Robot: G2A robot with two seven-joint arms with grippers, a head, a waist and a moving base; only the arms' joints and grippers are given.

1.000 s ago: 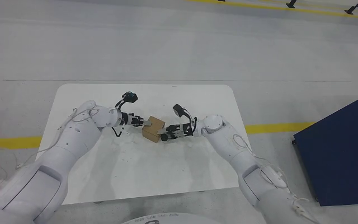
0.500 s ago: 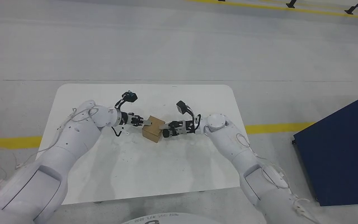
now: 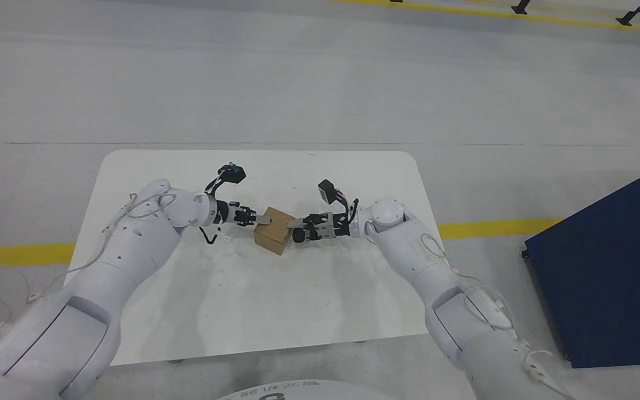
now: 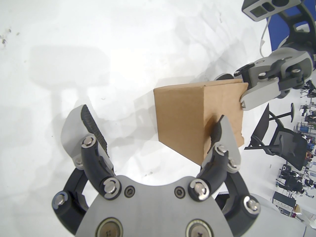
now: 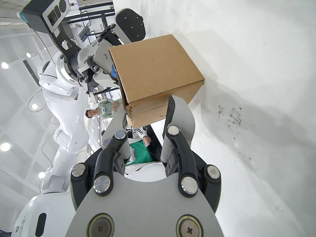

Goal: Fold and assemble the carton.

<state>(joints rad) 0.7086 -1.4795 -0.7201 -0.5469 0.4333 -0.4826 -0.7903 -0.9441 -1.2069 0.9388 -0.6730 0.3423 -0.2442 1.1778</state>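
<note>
A small brown carton (image 3: 273, 230) stands on the white table (image 3: 200, 300) between my two grippers. In the left wrist view the carton (image 4: 182, 124) sits off to one side of my left gripper (image 4: 154, 114), which is open wide; one fingertip (image 4: 222, 129) rests against a carton face and the other is well clear. My right gripper (image 5: 148, 117) is partly open at the carton's flapped end, with its fingers apart. The left wrist view shows the right gripper (image 4: 237, 87) partly open at the carton's far edge.
Bare white tabletop lies all around the carton, with a few dark scuff marks (image 5: 234, 117). A dark blue block (image 3: 590, 270) stands on the floor beyond the table's right edge. People sit in the room behind, away from the table.
My right gripper has shifted slightly toward the far side of the table at the carton's end. The left arm and the carton have barely moved.
</note>
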